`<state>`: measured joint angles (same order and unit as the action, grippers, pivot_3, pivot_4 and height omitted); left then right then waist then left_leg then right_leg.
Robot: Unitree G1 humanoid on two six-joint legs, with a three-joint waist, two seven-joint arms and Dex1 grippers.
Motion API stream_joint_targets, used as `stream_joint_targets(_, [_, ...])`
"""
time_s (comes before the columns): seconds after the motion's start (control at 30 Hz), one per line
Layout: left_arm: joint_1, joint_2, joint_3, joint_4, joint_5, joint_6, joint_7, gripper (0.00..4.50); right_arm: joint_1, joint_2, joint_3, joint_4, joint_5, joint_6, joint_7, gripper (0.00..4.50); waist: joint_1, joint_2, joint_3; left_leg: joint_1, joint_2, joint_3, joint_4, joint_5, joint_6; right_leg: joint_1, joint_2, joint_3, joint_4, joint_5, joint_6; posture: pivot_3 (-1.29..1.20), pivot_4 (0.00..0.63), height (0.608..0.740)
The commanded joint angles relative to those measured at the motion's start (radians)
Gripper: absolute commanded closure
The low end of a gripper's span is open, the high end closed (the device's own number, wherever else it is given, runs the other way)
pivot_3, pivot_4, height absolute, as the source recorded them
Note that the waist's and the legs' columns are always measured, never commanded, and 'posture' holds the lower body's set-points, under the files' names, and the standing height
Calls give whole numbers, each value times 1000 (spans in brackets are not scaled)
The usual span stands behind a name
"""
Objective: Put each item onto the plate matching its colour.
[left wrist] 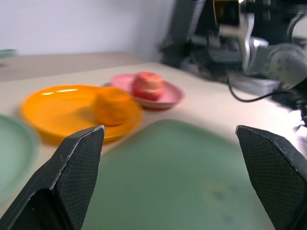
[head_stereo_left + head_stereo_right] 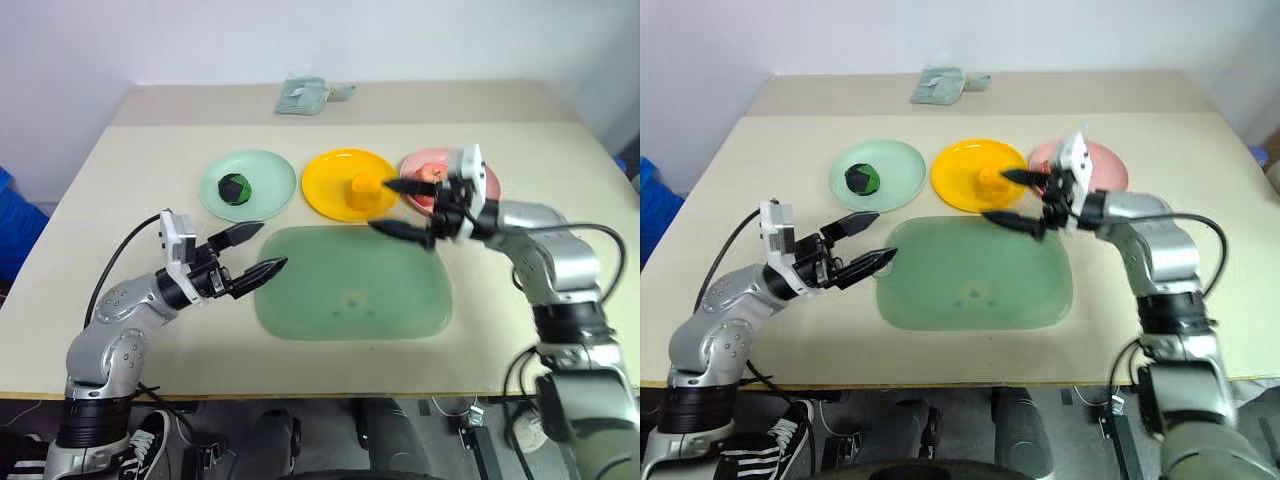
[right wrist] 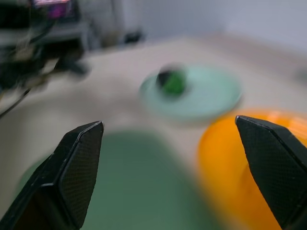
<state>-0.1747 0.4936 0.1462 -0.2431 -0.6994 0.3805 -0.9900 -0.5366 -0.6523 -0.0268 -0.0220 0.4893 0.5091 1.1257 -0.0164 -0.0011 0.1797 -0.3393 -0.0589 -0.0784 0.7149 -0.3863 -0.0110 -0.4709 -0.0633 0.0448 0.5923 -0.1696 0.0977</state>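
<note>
Green ball: on mint plate.
Orange: on yellow plate.
Apple: on pink plate.
Left gripper: jaws wide, empty.
Right gripper: jaws wide, empty, just beside the orange.
Risk: a stray swing could knock the orange off its plate.

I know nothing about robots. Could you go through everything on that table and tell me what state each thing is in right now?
Green-and-black ball: resting on the mint green plate.
Orange: resting on the yellow plate.
Apple: resting on the pink plate.
Green cutting board: lying flat, nothing on it.
Crumpled cloth: lying at the table's far edge.
Left gripper: open, holding nothing.
Right gripper: open, holding nothing.
</note>
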Motion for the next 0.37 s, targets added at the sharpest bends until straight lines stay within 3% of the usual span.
stream_joint_targets(0.03, [-41, 15, -38, 51, 7, -23, -89, 0, 112, -91, -72, -214, 91, 99, 13, 18, 4, 0, 0, 1, 0, 0, 0, -1, 2, 1, 1, 0, 0, 0, 0, 0, 150, 740])
stream_joint_targets(0.2, [-123, 49, -65, 198, 36, -69, -236, 0, 337, -177, -187, -442, 173, 169, -28, 18, 2, 0, 0, 4, 2, -2, 0, -1, 1, 4, 3, -2, 2, 0, 0, 0, 150, 740])
stream_joint_targets(0.37, [-209, 39, -76, 323, 79, -125, -287, 0, 365, -198, -217, -465, 184, 192, -91, 18, 4, 0, 0, 6, 2, -1, 0, -1, 1, 5, 3, -1, 1, 0, 0, 0, 150, 740])
